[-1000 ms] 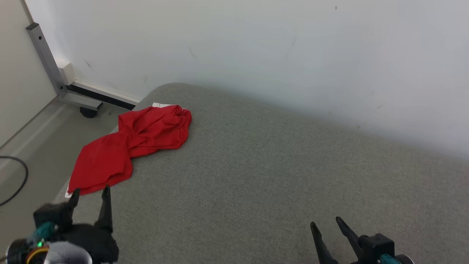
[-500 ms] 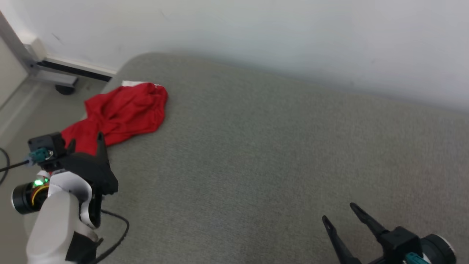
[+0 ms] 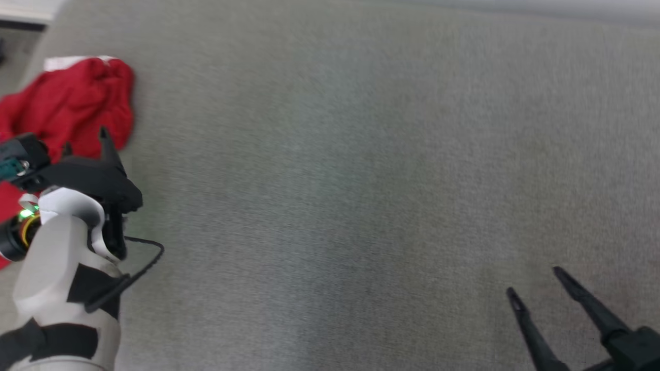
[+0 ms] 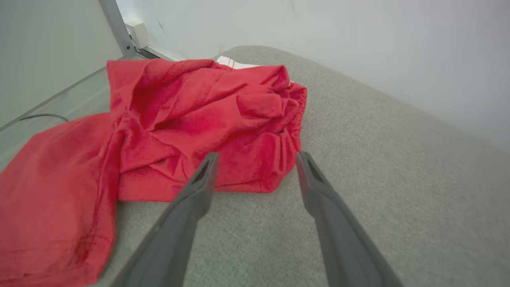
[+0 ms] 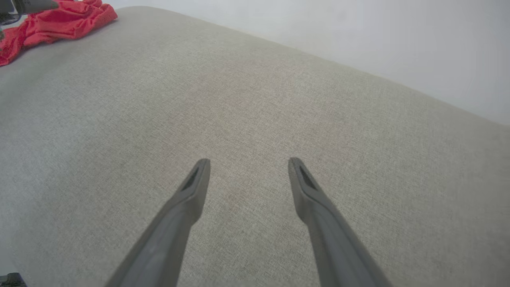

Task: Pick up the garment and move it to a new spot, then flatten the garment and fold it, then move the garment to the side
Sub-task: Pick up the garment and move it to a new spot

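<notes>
Head view: red garment (image 3: 77,103) crumpled at 10 o'clock on the grey surface (image 3: 335,180), partly cut off by the frame edge. Left hand (image 3: 85,140) at 9 o'clock, dark fingers spread, tips over the garment's near side; cannot tell from here whether touching. Right hand (image 3: 533,280) at 5 o'clock, fingers spread wide, over bare surface and well apart from the garment.

Left wrist view: fingers parted and gripping nothing, tips framing the bunched end of the garment (image 4: 191,111), low over its near edge. Flatter part of the cloth trailing toward 8 o'clock.

Right wrist view: spread fingers above plain surface (image 5: 239,99), garment (image 5: 59,22) far off at 11 o'clock.

Compared with a second ago: head camera tilted down, so the wall and floor almost gone from that view and the garment pushed to its upper-left edge. Left hand advanced from the garment's near hem to its bunched end, pale forearm (image 3: 56,288) now in frame. Right hand spread as before, over bare surface.

Garment: soft knit cloth, deeply creased and twisted at the middle, with a white strip (image 3: 67,62) at its far edge. Surface: coarse woven grey upholstery, rounded at the corner beside a white wall (image 4: 358,40). Thin black cable (image 3: 144,257) looping off the left wrist.
</notes>
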